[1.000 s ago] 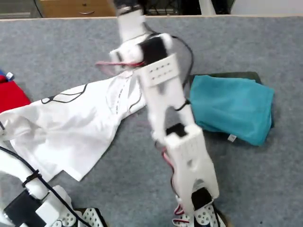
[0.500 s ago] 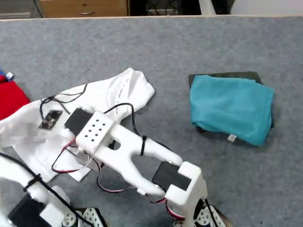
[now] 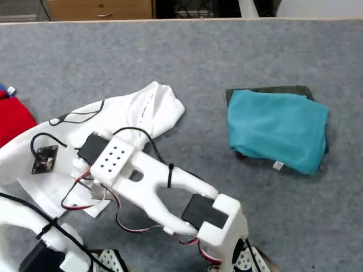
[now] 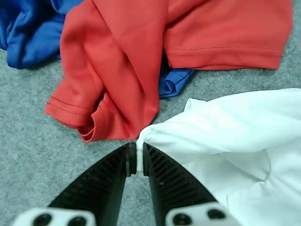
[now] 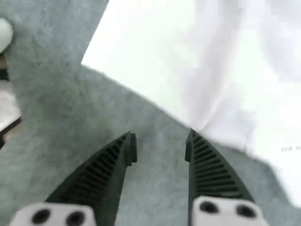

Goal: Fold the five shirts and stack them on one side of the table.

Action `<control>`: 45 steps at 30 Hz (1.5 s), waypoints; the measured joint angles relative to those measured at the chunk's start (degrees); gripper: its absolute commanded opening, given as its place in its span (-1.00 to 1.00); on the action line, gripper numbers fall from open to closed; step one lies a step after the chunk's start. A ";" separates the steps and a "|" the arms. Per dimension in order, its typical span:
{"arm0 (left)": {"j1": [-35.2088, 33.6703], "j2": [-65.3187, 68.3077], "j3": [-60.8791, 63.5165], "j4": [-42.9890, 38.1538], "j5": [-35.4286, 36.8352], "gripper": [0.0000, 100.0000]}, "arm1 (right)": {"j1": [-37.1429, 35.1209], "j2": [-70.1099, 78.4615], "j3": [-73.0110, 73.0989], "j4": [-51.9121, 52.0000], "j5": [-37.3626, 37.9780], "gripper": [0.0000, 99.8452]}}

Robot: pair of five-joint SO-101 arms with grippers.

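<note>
White shirt (image 3: pixel 113 122): unfolded, spread at left-centre of the high view, with one part bunched toward the middle of the frame. One corner is pinched in the left gripper (image 4: pixel 136 160), jaws clenched on the fabric. That corner sits just beside the red shirt (image 4: pixel 127 61), which lies crumpled over a blue shirt (image 4: pixel 28 28).

Right gripper (image 5: pixel 160 146): released, jaws apart, nothing between them. It is poised over the bare surface (image 3: pixel 227 56) right at the white shirt's lower edge.

Folded stack at right of the high view: teal shirt (image 3: pixel 278 130) on top of a dark green shirt (image 3: pixel 272 92), well apart from the rest.

Risks (judgement):
- The left hold takes only a thin bit of corner and may slip under a pull.
- The right gripper, closing where it is, would likely catch no cloth. The fold would then be one-sided and skewed.
- Dragging the held corner could snag the red shirt and pull it along.
</note>
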 measured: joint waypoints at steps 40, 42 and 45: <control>1.49 -0.53 4.48 -0.18 0.00 -0.94 | 27.60 17.05 -18.55 4.31 0.70 -0.60; 1.58 -0.53 4.48 -0.18 0.00 -0.94 | 27.60 17.05 -20.13 7.91 0.70 -0.58; 1.58 -0.53 4.48 -0.18 0.00 -0.94 | 27.60 17.05 -22.59 12.48 3.25 -0.59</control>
